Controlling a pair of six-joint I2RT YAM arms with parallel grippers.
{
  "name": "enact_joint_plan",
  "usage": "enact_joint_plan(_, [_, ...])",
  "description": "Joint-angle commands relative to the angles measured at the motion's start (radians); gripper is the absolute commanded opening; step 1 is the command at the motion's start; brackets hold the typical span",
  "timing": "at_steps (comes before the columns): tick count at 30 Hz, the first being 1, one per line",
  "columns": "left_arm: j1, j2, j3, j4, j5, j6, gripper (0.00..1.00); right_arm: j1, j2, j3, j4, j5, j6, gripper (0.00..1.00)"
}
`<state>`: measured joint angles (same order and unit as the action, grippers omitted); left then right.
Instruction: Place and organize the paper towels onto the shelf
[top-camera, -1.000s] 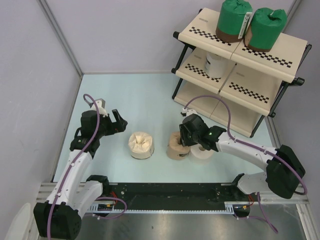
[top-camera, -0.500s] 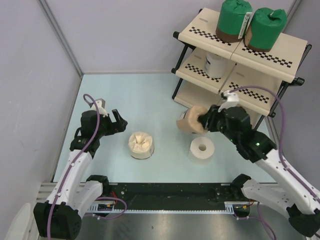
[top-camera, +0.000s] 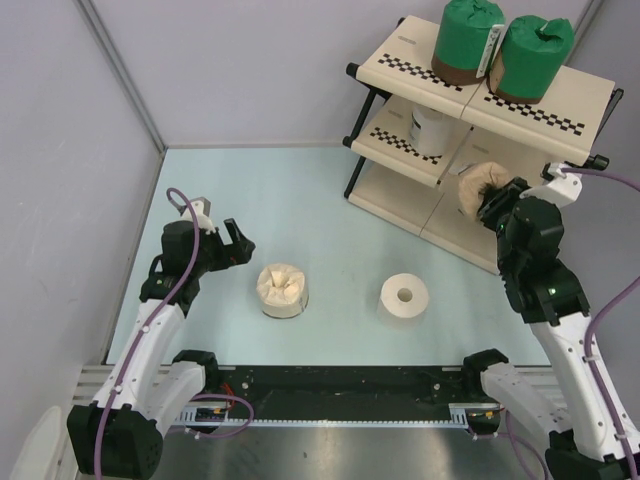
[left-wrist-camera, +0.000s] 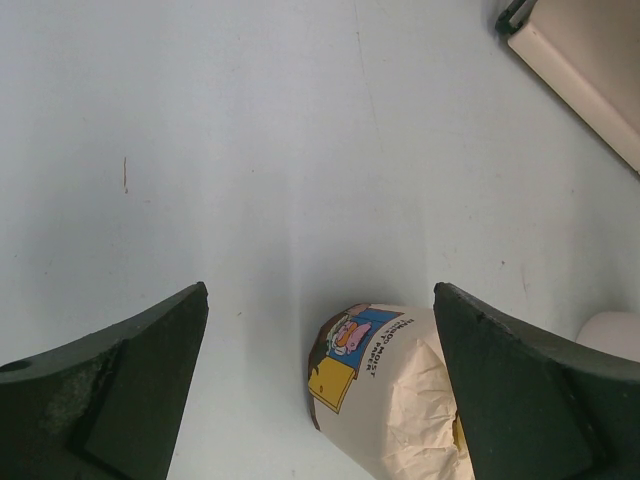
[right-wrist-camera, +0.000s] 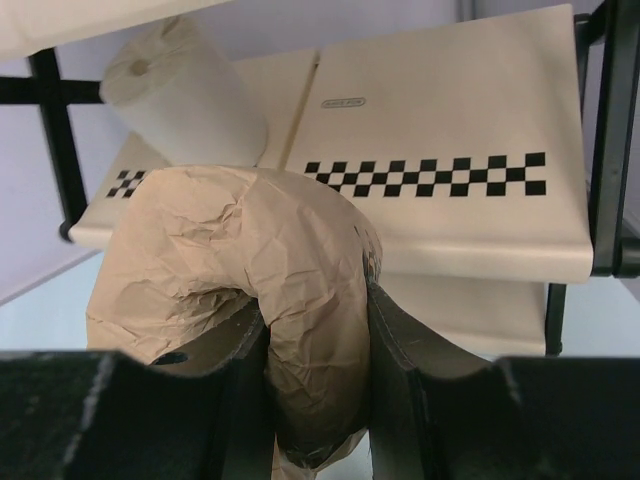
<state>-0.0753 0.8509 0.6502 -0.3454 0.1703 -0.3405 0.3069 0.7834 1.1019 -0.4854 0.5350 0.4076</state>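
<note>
- tan-wrapped roll (top-camera: 480, 184) (right-wrist-camera: 240, 290) is up off the table, clamped in the right gripper (top-camera: 494, 203) (right-wrist-camera: 315, 400)
- the dark fingers pinch one wall of the roll, one in its centre hole and the other outside; wrapper is crumpled and bulges over them
- the roll lies tilted on its side, at the front edge of the middle tier of the shelf (top-camera: 560, 95) (right-wrist-camera: 440, 120), on the right-hand panel side
- cannot tell if it touches the tier; in the right wrist view the checkered strip sits just behind it
- white-wrapped roll (top-camera: 430, 125) (right-wrist-camera: 185, 95) is on the middle tier, left panel, back behind the tan one
- top tier holds a green-wrapped roll (top-camera: 466, 40) and a second green-wrapped roll (top-camera: 534, 58), side by side and upright, each with a brown band at the base
- two rolls stand on the table (top-camera: 250, 190): cream-wrapped roll (top-camera: 283, 290) (left-wrist-camera: 390, 390), crumpled top and a printed label on its side, and bare white roll (top-camera: 405, 296) (left-wrist-camera: 615, 330), centre hole facing up
- those two are well apart, the bare one nearer the shelf
- left gripper (top-camera: 238, 245) (left-wrist-camera: 320, 295) hangs just left of the cream-wrapped roll, fingers spread wide with nothing between them
- in the left wrist view the cream roll shows low between the two fingers, not touching either
</note>
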Motion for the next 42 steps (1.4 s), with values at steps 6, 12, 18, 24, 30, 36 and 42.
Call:
enact_joint_plan(6, [0.008,-0.001,0.008,0.023,0.024,-0.008,1.0,-0.132,0.102,0.035,0.269,-0.006,0.045,0.28])
enact_joint_plan(12, [0.008,-0.003,0.006,0.026,0.034,-0.008,1.0,-0.167,0.158,0.026,0.35,-0.015,0.068,0.28])
enact_joint_plan(18, [0.008,-0.004,0.006,0.029,0.041,-0.009,1.0,-0.175,0.227,0.018,0.432,-0.01,0.065,0.27])
enact_joint_plan(24, [0.008,-0.006,0.005,0.029,0.043,-0.009,1.0,-0.175,0.296,0.018,0.511,0.011,0.039,0.27])
enact_joint_plan(30, [0.008,-0.007,0.005,0.029,0.043,-0.011,1.0,-0.175,0.336,0.018,0.51,0.01,0.031,0.43])
enact_joint_plan(36, [0.008,-0.006,0.005,0.029,0.041,-0.009,1.0,-0.177,0.335,0.018,0.512,0.008,0.019,0.64])
enact_joint_plan(42, [0.008,-0.007,0.005,0.028,0.041,-0.009,1.0,-0.178,0.31,0.018,0.536,-0.041,-0.004,0.73])
